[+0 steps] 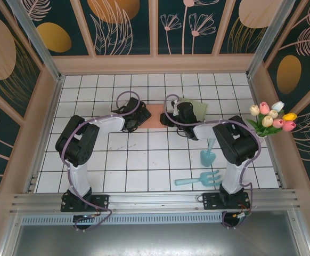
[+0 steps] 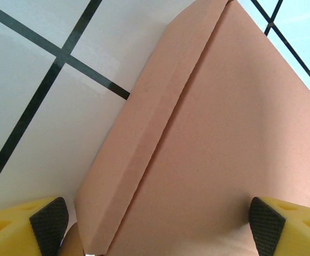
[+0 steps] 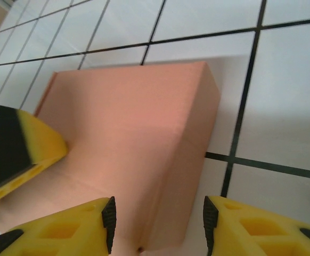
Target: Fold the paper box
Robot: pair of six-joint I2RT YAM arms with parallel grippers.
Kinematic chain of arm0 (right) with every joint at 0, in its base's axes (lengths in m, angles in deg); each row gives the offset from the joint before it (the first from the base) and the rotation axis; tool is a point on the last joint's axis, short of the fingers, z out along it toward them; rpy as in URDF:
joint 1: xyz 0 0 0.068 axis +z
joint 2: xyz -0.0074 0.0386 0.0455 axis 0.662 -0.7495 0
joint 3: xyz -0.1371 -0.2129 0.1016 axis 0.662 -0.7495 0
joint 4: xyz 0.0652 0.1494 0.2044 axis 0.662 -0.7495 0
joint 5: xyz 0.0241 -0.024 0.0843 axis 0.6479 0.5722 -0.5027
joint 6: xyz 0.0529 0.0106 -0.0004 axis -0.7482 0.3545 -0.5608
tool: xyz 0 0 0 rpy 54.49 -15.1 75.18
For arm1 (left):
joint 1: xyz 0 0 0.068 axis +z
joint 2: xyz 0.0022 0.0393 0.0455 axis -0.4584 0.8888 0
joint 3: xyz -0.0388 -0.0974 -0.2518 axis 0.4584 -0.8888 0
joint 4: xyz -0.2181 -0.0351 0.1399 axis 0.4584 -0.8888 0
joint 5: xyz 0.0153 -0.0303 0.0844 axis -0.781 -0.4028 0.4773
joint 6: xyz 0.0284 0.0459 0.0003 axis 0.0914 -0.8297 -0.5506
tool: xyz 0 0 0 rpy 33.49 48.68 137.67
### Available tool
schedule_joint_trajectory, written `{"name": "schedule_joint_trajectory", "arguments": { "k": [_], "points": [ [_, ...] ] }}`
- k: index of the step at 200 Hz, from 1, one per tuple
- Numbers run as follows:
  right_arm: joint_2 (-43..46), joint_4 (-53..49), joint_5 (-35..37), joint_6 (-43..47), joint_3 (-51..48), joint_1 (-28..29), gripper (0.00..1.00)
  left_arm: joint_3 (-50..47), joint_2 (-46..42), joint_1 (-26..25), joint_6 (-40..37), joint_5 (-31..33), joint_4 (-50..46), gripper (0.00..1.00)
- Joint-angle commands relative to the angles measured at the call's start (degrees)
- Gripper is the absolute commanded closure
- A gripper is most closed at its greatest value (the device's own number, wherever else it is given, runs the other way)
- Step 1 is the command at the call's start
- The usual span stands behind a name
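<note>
- One paper box (image 1: 154,116) is laid flat on the tiled table (image 1: 144,160), towards its far middle.
- At the box's left side, the left gripper (image 2: 157,229) is held wide open over a creased flap (nothing is clasped between its pads (image 2: 49,226)).
- At the box's right side, the right gripper (image 3: 157,224) is spread about halfway, astride the side wall; bare tile is seen beside one pad, so nothing is gripped.

Looks down on a pink paper box (image 2: 224,133) lying flat on a white tiled table (image 2: 38,133). Shows a narrow flap (image 2: 144,138) folded along its left edge. Has the left gripper (image 2: 157,226) spread wide above it.
</note>
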Motion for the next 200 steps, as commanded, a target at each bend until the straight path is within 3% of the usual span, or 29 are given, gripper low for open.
{"name": "schedule_joint_trajectory", "arguments": {
  "k": [1,91,200],
  "points": [
    [3.5,-1.7,1.8,0.4,-0.7,1.3,0.51,-1.7,3.2,1.1,-1.3,3.4,-0.2,0.1],
    [2.2,-1.0,3.6,-0.6,-3.3,5.4,0.52,-2.0,3.1,1.1,-1.3,3.1,0.3,0.11],
    [2.2,1.0,2.0,-1.5,-5.4,6.3,0.53,-1.9,3.4,1.2,-1.3,3.2,0.4,0.11]
  ]
}}
